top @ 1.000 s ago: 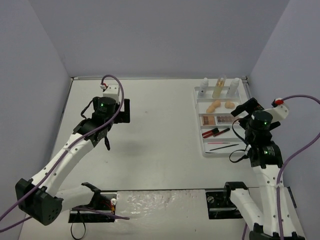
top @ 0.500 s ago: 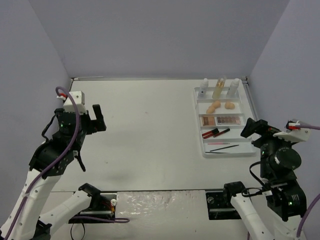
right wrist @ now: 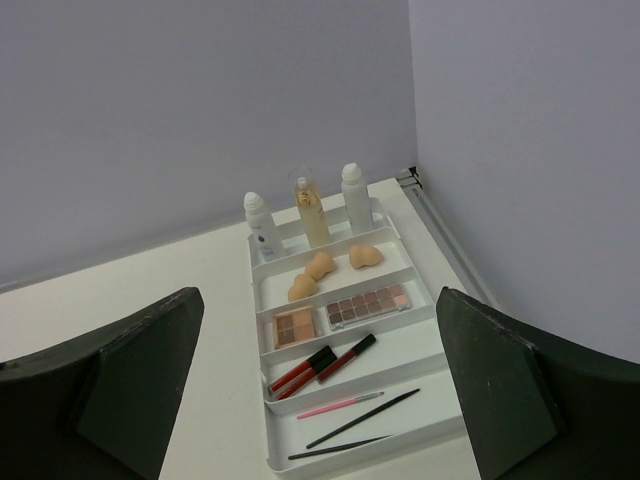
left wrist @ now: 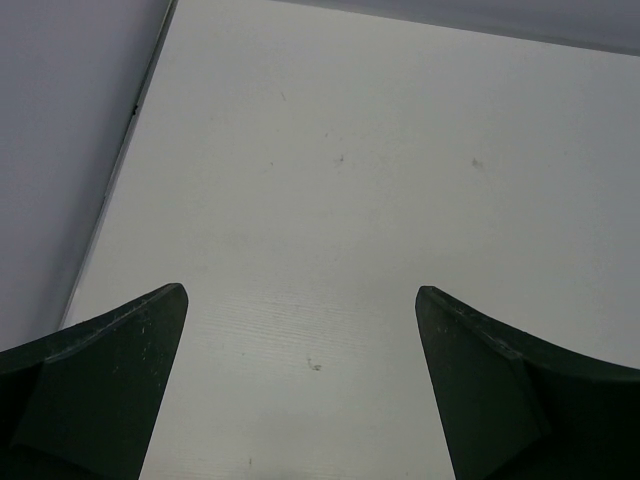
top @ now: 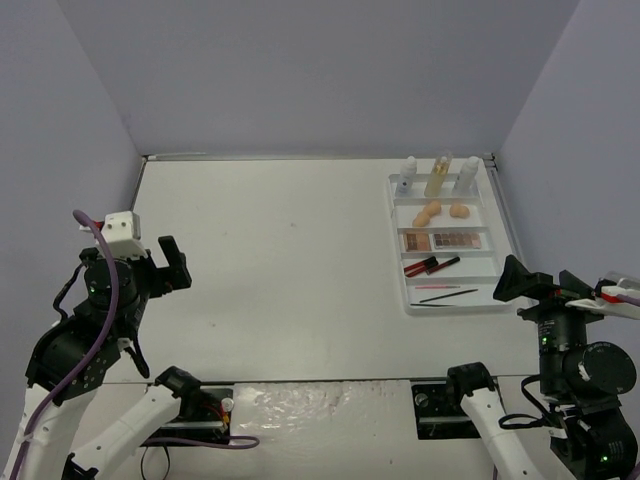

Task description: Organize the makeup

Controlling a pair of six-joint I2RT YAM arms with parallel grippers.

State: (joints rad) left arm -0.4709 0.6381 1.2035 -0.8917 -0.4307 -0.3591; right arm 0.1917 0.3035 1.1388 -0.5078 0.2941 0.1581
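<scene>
Three bottles stand upright in the far row of the white tray (right wrist: 410,345), at the right side of the table (left wrist: 350,150): two white bottles (right wrist: 259,225) and one clear amber bottle (right wrist: 309,212). Rounded beige sponges (right wrist: 320,265), flat palettes (right wrist: 368,303), glossy lip tubes (right wrist: 345,358) and thin brushes (right wrist: 362,419) lie crosswise in the nearer rows. Left claw (left wrist: 300,291) and right claw (right wrist: 320,295): fully spread, empty, touching nothing.

The table (left wrist: 400,150) is matt white with a faint fine grain. The tray (right wrist: 412,352) looks like smooth white plastic, the amber bottle (right wrist: 311,212) clear and glossy, the sponges (right wrist: 320,265) matt
</scene>
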